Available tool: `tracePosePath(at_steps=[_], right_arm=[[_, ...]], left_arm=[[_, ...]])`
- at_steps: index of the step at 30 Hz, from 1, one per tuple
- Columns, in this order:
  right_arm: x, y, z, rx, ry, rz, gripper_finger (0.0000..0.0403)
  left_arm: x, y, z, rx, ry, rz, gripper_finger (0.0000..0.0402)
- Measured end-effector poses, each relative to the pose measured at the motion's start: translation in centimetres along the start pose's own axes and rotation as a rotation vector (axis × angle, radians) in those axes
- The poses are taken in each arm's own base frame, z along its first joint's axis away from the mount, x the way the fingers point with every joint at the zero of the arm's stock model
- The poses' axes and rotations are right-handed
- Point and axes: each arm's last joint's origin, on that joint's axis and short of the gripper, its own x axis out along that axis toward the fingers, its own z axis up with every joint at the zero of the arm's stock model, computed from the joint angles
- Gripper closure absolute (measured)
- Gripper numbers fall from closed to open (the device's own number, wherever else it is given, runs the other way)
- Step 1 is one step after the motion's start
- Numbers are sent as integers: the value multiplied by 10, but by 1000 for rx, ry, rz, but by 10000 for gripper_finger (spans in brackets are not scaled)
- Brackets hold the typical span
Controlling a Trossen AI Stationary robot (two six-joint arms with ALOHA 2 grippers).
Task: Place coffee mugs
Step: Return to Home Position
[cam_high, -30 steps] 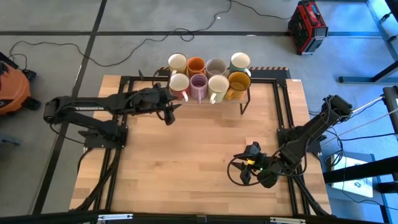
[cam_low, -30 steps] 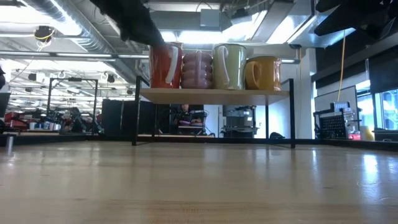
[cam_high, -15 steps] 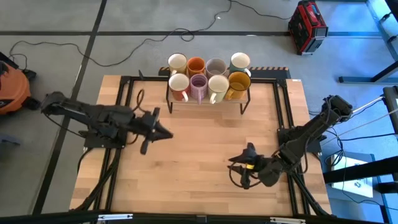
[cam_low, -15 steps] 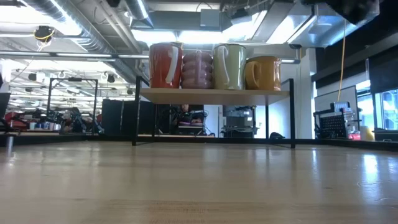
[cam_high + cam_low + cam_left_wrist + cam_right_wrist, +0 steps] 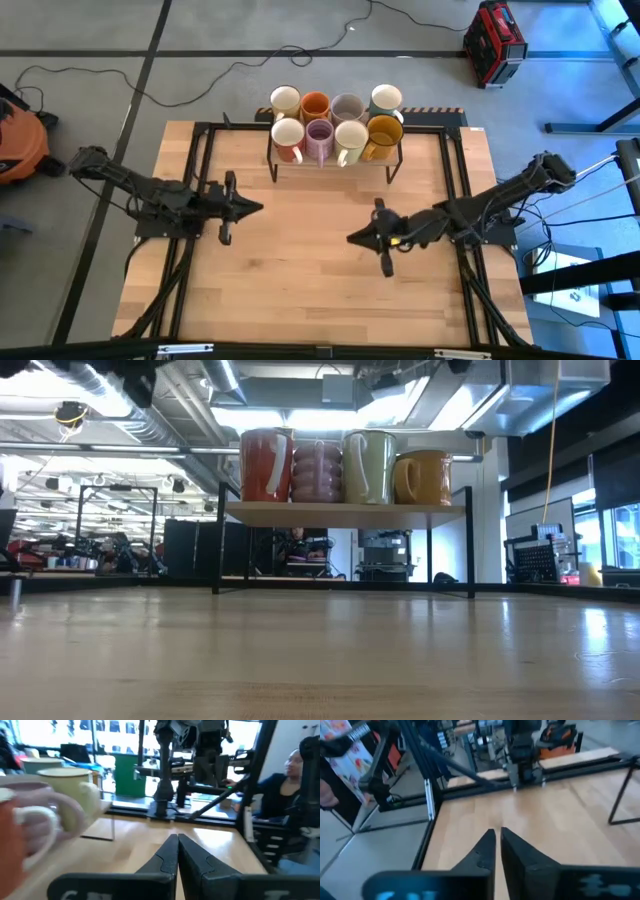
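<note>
All eight coffee mugs [image 5: 319,132] stand in two rows of four on the small black-framed shelf [image 5: 345,512] at the far edge of the table [image 5: 300,290]. From table height the near row reads as a red-orange mug [image 5: 265,464], a lilac mug [image 5: 317,470], a cream mug [image 5: 368,466] and an amber-yellow mug [image 5: 425,478]. The left gripper [image 5: 256,208] hangs over the left half of the table, well apart from the shelf, its fingers [image 5: 165,857] pressed almost together with nothing between them. The right gripper [image 5: 352,238] sits over the middle right of the table, pointing across towards the other arm, its fingers [image 5: 482,851] likewise drawn to a thin slit and empty
</note>
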Motion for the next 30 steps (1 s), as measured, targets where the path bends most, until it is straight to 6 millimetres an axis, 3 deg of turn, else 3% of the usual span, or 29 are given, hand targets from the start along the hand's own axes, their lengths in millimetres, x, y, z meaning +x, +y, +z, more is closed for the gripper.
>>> tracePosePath(at_steps=[9, 13, 17, 21, 25, 30], right_arm=[[-50, -32, -21, 64, -205, 0, 394], [-67, -43, -36, 80, -196, -37, 393], [-75, -46, -40, 137, -187, -23, 393], [-74, -48, -43, 82, -185, -50, 393], [-76, -55, -61, 62, -207, -51, 393], [-90, -63, -83, 34, -274, 79, 393]], left_arm=[[-15, 21, -20, 6, -31, 26, 401], [-18, 24, -20, 6, -38, 43, 395], [-18, 24, -20, 5, -40, 42, 388], [-18, 27, -18, 24, -62, 106, 386], [-17, 34, -27, 29, 18, 198, 386], [-17, 41, -40, 56, 54, 71, 385]])
